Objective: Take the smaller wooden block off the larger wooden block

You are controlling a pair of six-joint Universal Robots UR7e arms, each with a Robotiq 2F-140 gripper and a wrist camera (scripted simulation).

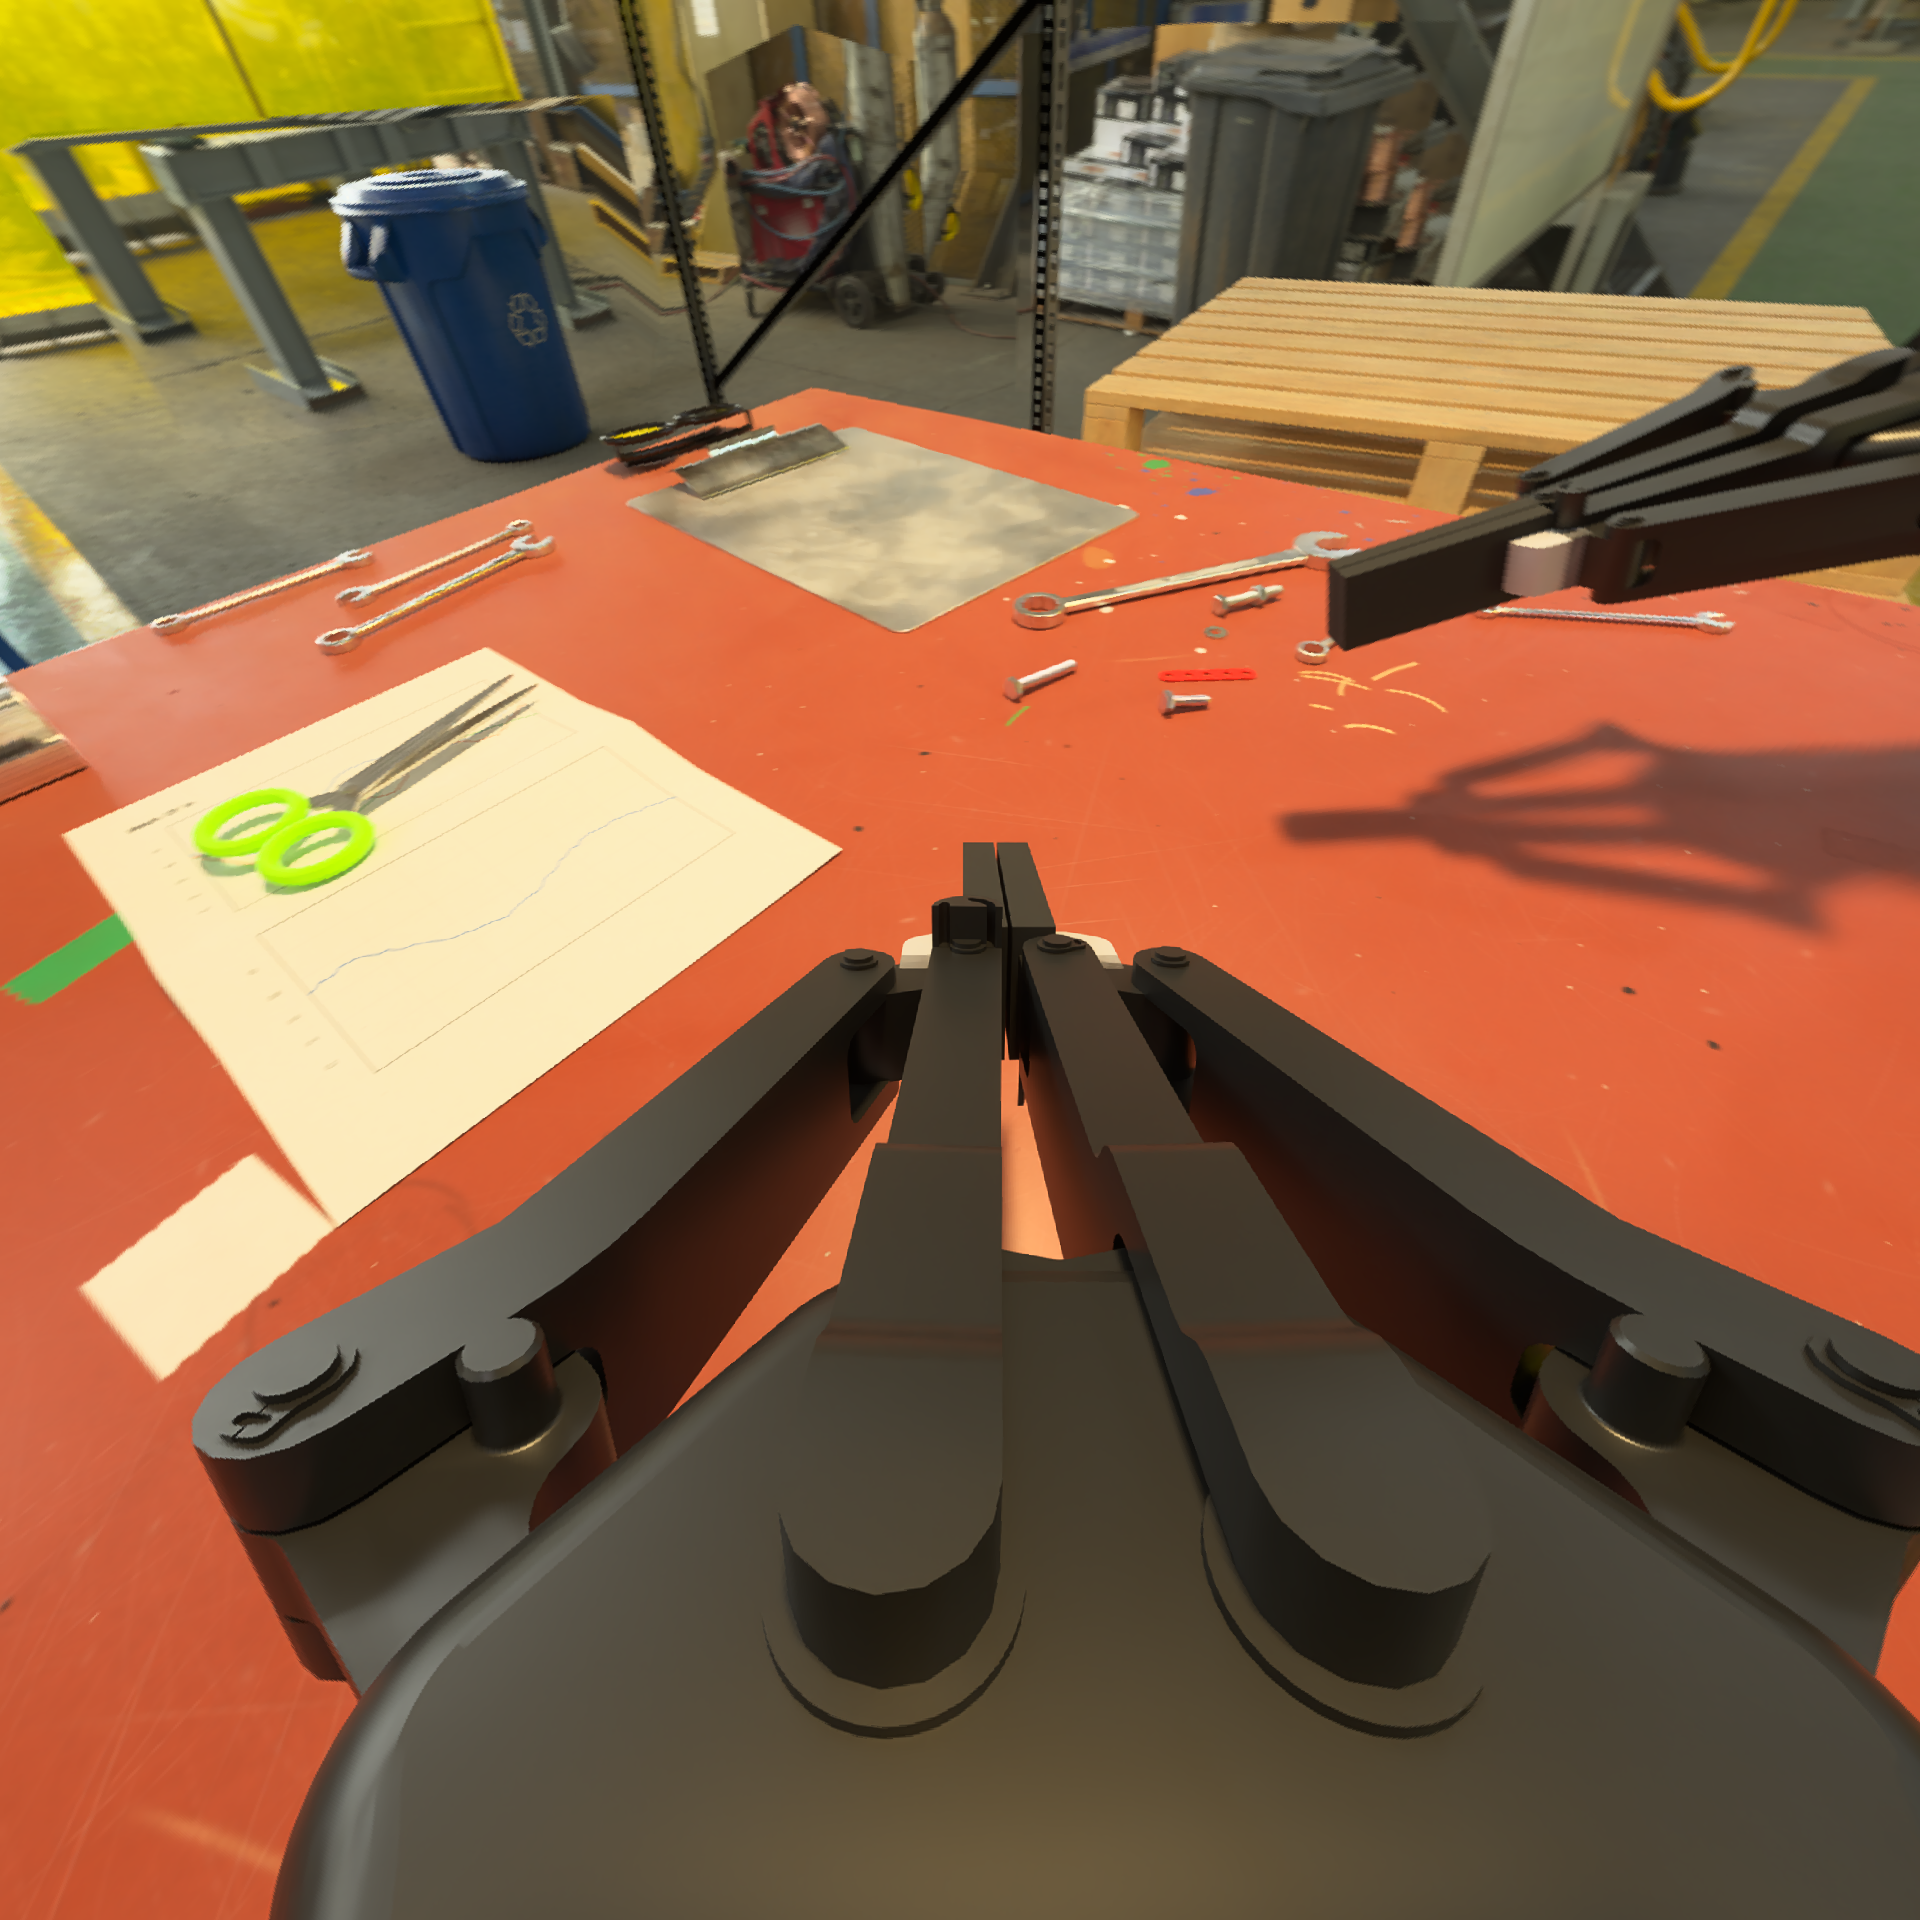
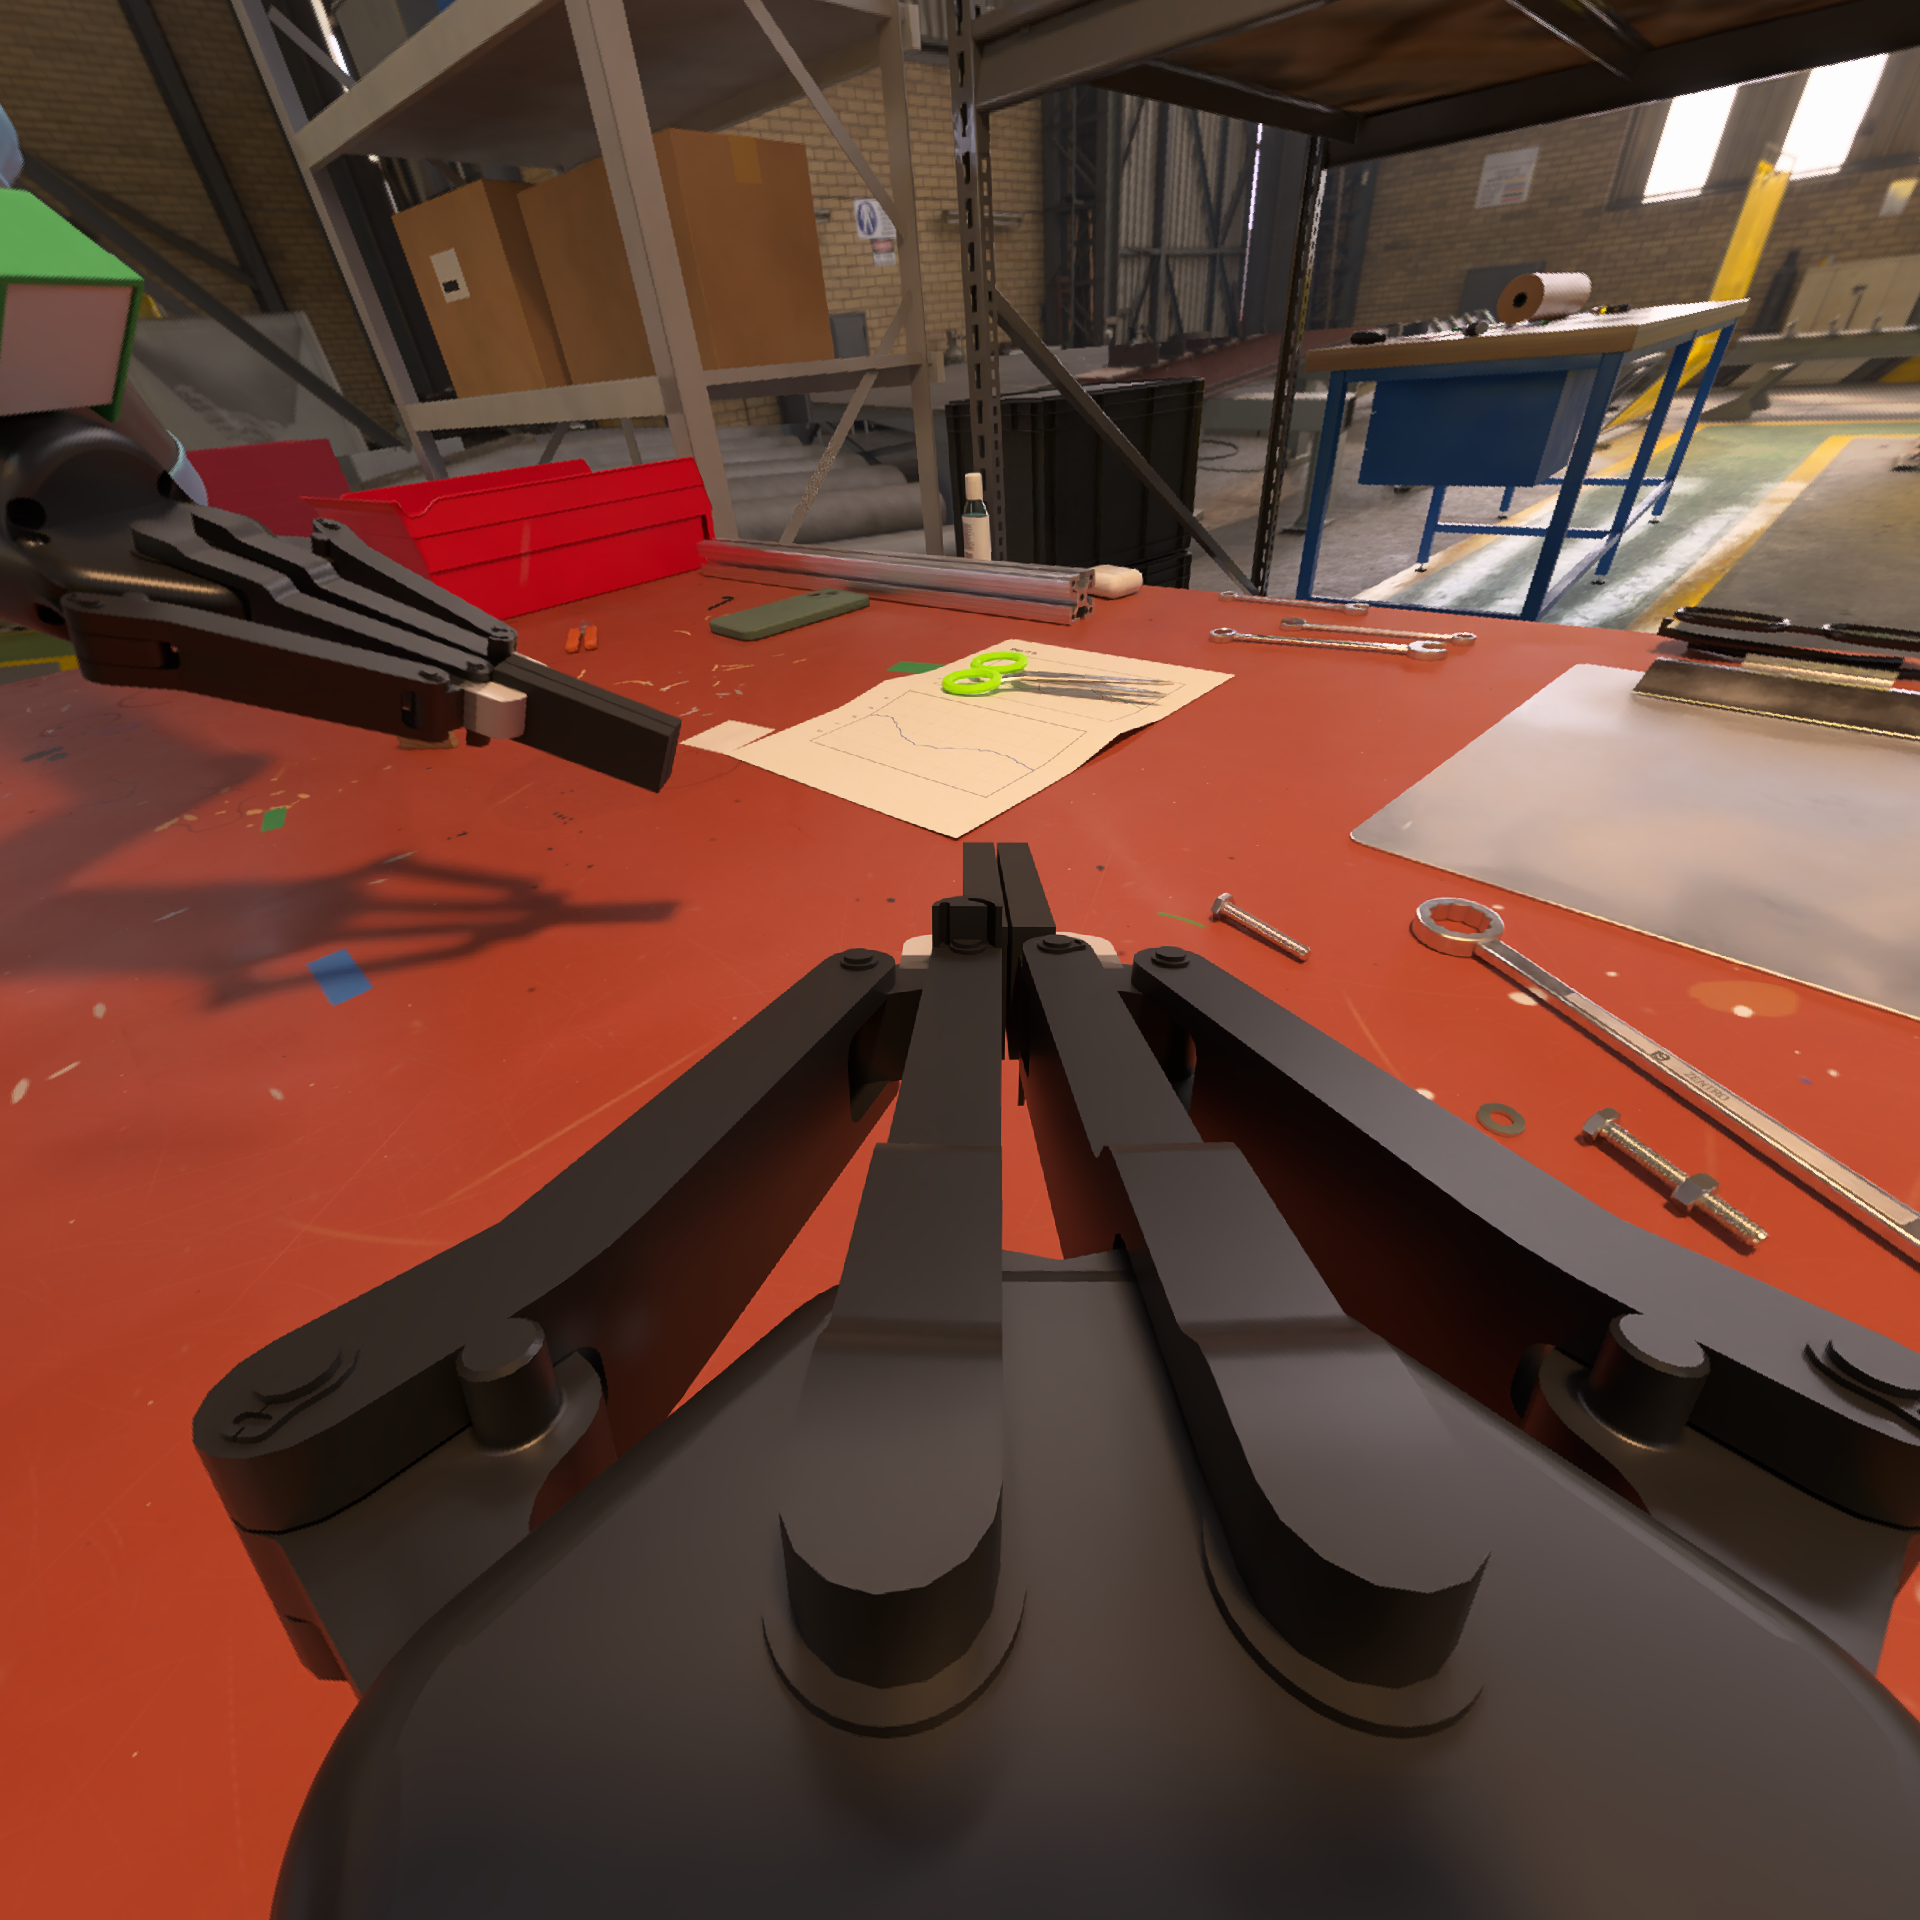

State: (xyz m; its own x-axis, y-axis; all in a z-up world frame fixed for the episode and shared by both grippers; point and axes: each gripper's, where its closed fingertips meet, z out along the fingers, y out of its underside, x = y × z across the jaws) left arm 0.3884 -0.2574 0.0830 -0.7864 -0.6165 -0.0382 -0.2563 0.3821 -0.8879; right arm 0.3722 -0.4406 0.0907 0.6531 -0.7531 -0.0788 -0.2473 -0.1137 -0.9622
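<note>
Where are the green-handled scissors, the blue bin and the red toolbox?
Green-handled scissors (image 1: 286, 836), left wrist view, on the green finger loops.
Blue bin (image 1: 473, 312), left wrist view, on its front wall.
Red toolbox (image 2: 540, 530), right wrist view, on its front side.

Red surface (image 1: 727, 1039), scuffed, carrying paper (image 1: 468, 883), scissors (image 1: 301, 831) on it, metal plate (image 1: 883, 520), wrenches (image 1: 436, 582), bolts (image 1: 1039, 678).

Bright, even light — crisp shadows on the table (image 1: 1039, 769) (wide-angle bowing at edges).
</note>
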